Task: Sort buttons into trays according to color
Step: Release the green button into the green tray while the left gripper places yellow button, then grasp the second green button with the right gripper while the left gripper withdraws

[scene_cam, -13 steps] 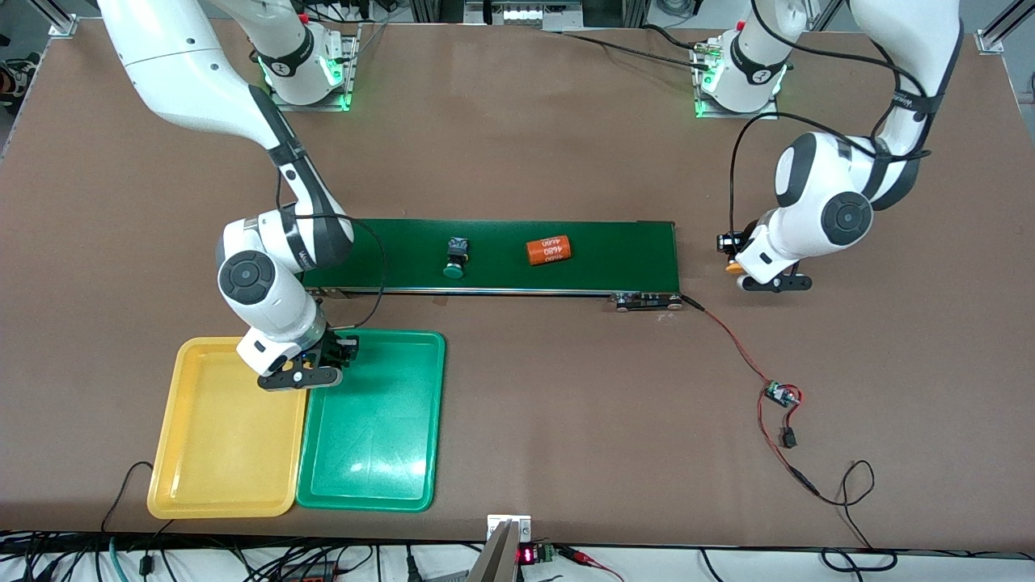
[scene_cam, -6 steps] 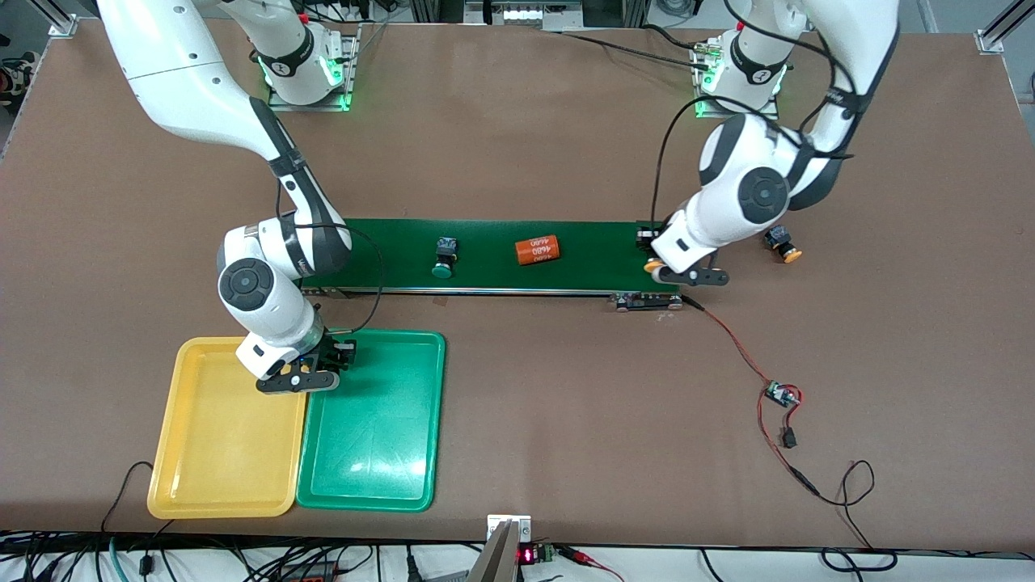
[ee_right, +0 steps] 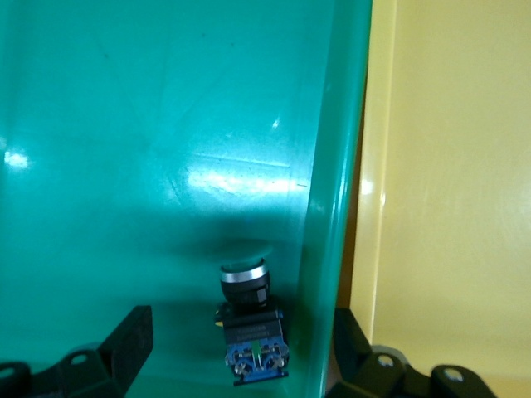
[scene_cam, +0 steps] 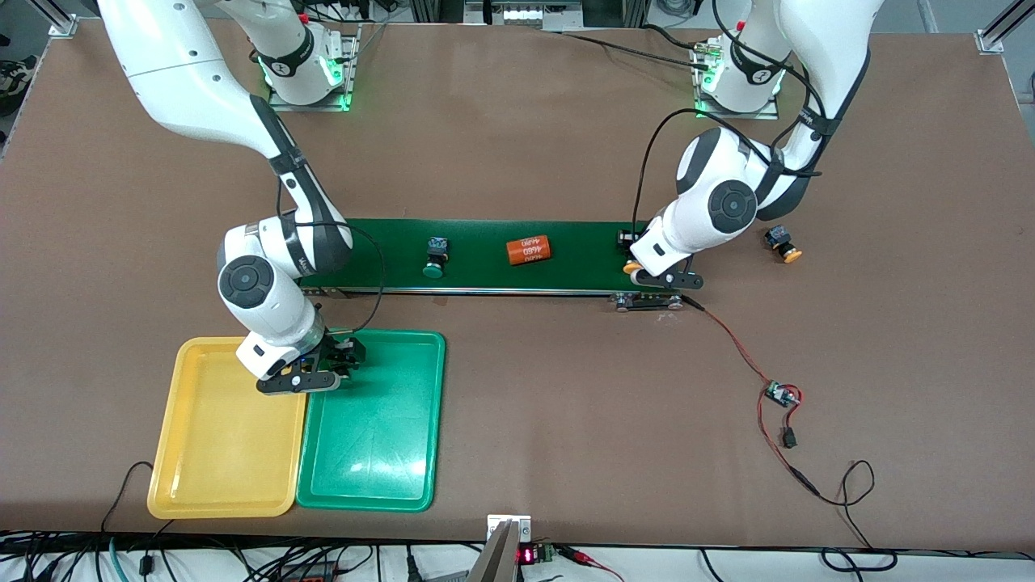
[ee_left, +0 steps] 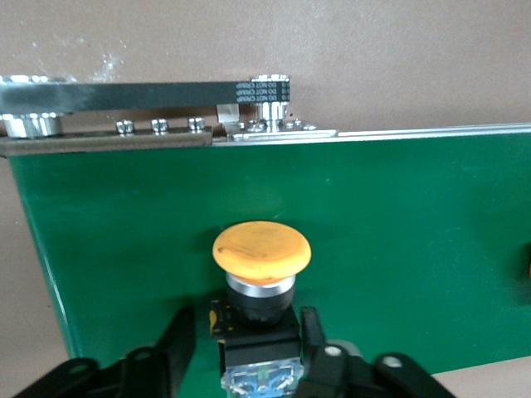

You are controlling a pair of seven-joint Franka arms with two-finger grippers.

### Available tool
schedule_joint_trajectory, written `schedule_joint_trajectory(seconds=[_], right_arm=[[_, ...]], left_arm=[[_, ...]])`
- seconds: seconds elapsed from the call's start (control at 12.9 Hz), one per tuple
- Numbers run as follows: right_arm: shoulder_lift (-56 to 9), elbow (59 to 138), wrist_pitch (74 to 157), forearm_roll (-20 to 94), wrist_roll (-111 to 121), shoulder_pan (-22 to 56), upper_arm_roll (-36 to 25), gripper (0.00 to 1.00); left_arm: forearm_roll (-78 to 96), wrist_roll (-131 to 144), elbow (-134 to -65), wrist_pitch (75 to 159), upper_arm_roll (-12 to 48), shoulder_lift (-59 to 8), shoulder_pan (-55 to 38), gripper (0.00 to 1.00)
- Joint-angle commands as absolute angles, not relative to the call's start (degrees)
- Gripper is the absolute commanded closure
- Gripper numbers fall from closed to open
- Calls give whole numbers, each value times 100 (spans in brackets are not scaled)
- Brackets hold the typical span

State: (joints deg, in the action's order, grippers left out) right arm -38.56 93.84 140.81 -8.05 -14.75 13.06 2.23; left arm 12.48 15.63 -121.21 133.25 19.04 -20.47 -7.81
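My left gripper [scene_cam: 659,278] is low over the conveyor belt's [scene_cam: 501,279] end toward the left arm. A yellow button [scene_cam: 630,267] stands on the belt between its fingers [ee_left: 184,327]; one finger touches the body, the other stands slightly apart. My right gripper [scene_cam: 301,378] is open over the green tray [scene_cam: 380,453], at the rim beside the yellow tray [scene_cam: 218,453]. A green button [ee_right: 253,323] lies in the green tray between its spread fingers. A second green button [scene_cam: 434,259] lies on the belt. A second yellow button [scene_cam: 783,243] lies on the table.
An orange cylinder with white print [scene_cam: 529,250] lies on the belt between the green button and my left gripper. A red-black cable with a small circuit board [scene_cam: 780,394] runs from the belt's end across the table toward the front camera.
My left gripper carried the yellow button from the table onto the belt's end, uncovering the second yellow button. The green button and cylinder rode toward the right arm's end. My right gripper stayed.
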Motion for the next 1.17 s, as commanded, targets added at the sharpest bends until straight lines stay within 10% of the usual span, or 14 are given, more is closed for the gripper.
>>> schedule_joint_trajectory(seconds=[0.0,0.39,1.09], right_arm=[[-3009,10105,13694,-694,-1712,1344,342,0],[-1934,11205,13571,-694,-2407,1318,992,0],[-2074,11461,13430,-686,-3621,1345,1679,0]], left_arm=[[1362,1591,-12068,13010,1916,-1619,-721,0],[1170,1512,-11303,11243,1084,-1266,-633,0],[62,1337,-12065,11240,-747,-1538,-528,0]])
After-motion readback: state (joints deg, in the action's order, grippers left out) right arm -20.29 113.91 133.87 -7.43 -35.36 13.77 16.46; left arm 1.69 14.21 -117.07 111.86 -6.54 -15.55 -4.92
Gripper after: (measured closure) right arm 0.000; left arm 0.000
